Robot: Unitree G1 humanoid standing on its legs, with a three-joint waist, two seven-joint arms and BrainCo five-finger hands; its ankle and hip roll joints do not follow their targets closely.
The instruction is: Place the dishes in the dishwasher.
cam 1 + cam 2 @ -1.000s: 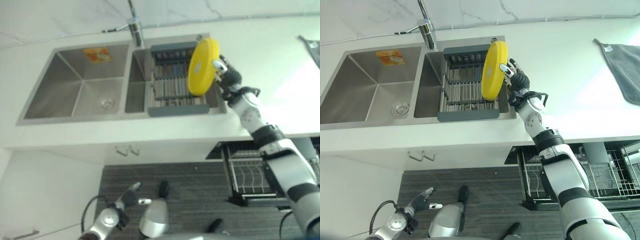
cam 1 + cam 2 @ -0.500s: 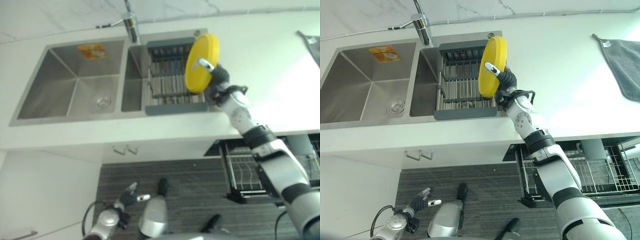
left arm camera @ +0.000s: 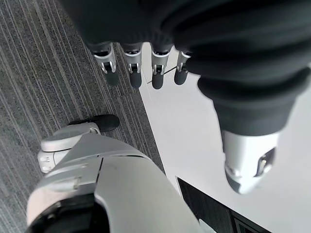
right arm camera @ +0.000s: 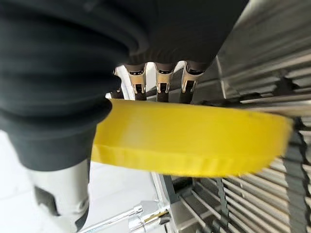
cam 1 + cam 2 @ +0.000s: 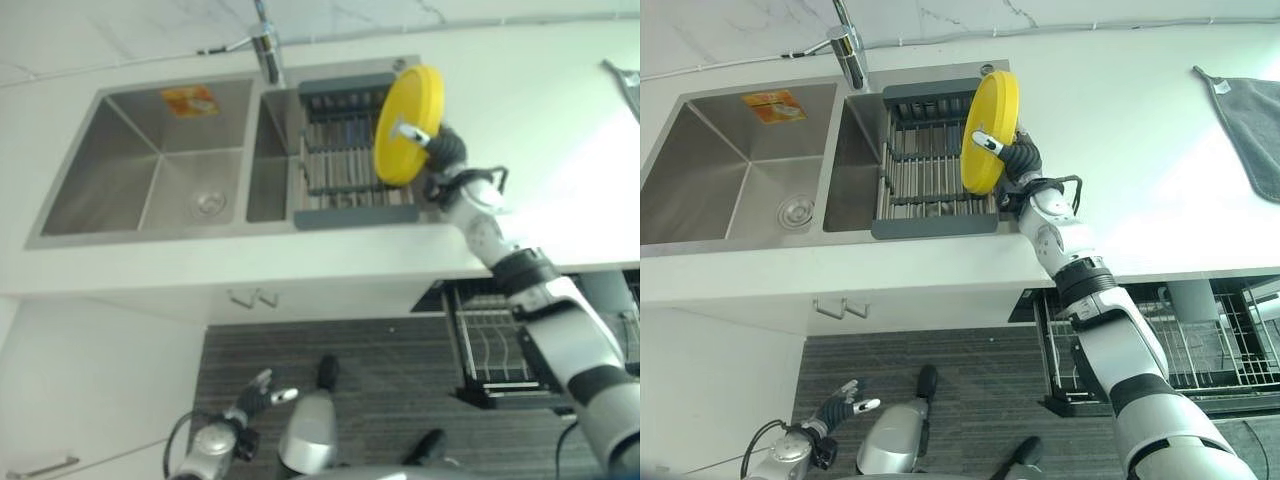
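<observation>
I am pinching the yellow plate in my right hand, thumb on one face and fingers on the other, as the right wrist view shows. I am holding it on edge, upper centre of the right eye view, above the right side of the dish rack that sits in the right basin of the double sink. The faucet is standing at the top, behind the divider. A grey cloth is lying at the right edge on the white counter. The open dishwasher rack is showing at lower right below the counter. My left hand is hanging at the bottom left over the striped floor, fingers relaxed and spread, holding nothing.
</observation>
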